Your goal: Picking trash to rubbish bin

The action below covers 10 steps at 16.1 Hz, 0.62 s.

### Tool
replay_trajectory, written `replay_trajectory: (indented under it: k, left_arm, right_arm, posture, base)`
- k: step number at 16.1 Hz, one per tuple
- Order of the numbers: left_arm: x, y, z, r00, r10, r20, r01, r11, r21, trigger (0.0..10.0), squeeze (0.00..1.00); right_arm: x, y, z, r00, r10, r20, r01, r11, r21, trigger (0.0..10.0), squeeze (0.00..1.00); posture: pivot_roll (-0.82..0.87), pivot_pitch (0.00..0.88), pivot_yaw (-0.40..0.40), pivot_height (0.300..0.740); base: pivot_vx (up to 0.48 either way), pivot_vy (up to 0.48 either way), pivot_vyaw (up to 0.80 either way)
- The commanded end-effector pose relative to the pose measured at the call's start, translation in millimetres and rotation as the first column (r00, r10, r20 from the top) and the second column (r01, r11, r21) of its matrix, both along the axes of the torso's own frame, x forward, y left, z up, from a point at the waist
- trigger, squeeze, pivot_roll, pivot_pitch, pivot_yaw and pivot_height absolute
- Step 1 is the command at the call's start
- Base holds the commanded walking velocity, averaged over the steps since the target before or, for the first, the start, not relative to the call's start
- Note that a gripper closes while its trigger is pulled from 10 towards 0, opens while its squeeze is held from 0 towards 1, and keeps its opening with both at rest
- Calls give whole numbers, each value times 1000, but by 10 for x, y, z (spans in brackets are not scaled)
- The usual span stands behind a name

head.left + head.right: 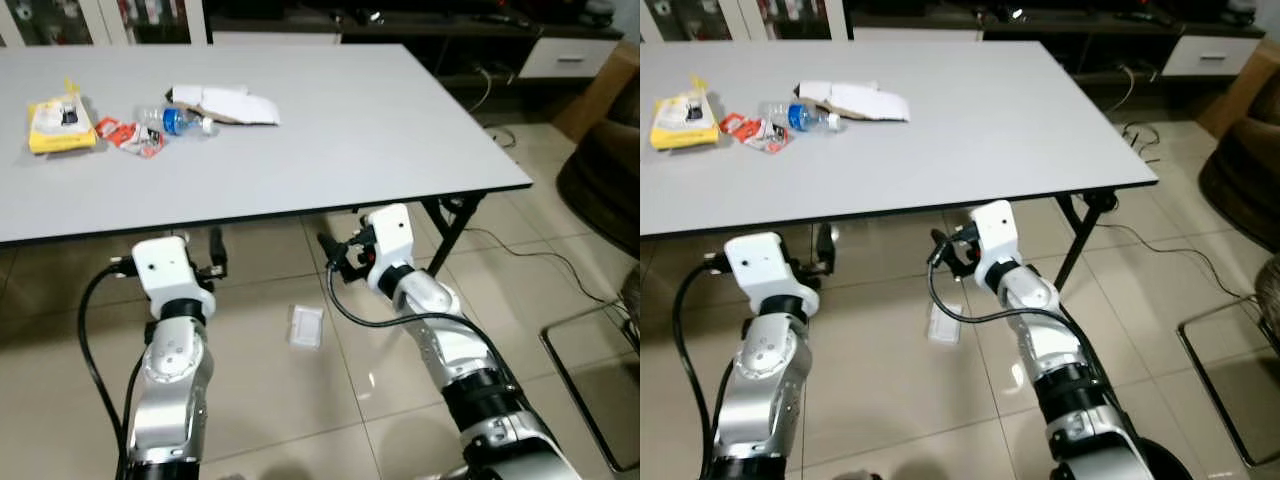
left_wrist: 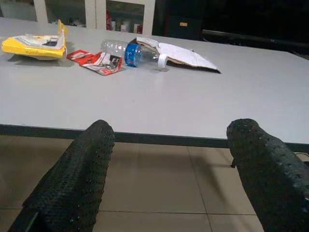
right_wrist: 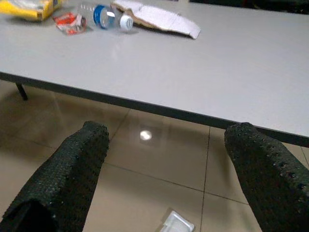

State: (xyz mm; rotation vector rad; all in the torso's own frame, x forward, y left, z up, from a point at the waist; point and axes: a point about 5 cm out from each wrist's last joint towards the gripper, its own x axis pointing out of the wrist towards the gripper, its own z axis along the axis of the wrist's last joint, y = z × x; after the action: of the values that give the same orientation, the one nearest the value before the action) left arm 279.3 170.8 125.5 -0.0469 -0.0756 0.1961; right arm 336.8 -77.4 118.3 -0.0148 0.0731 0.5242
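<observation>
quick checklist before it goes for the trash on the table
1. Left tool open and empty: ok, fingers spread wide.
2. Right tool open and empty: ok, fingers spread wide.
3. Trash in sight: ok; yellow packet, red wrapper, plastic bottle and torn cardboard lie together on the table's far left part.
4. Tools above the tabletop: ok, both sit higher than its front edge.
5. Floor checked: not ok, a clear wrapper lies on the tiles between the arms.
6. Rubbish bin located: cannot tell.
</observation>
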Motion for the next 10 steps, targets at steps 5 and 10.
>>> replay_trajectory:
  k: [5, 10]
  left_arm:
    - [-18, 12, 25, 1000, 18, 9, -18, 1000, 3, 10000, 0]
    - [-15, 34, 88, 999, 24, 32, -25, 1000, 16, 10000, 0]
  right_arm:
    - [-14, 13, 80, 999, 12, 32, -12, 1000, 23, 10000, 0]
    - [26, 0, 375, 993, 17, 119, -29, 994, 103, 10000, 0]
  posture:
    - [-17, 78, -80, 740]
    - [-24, 74, -85, 740]
  base:
    - [392, 277, 0]
    - [392, 275, 0]
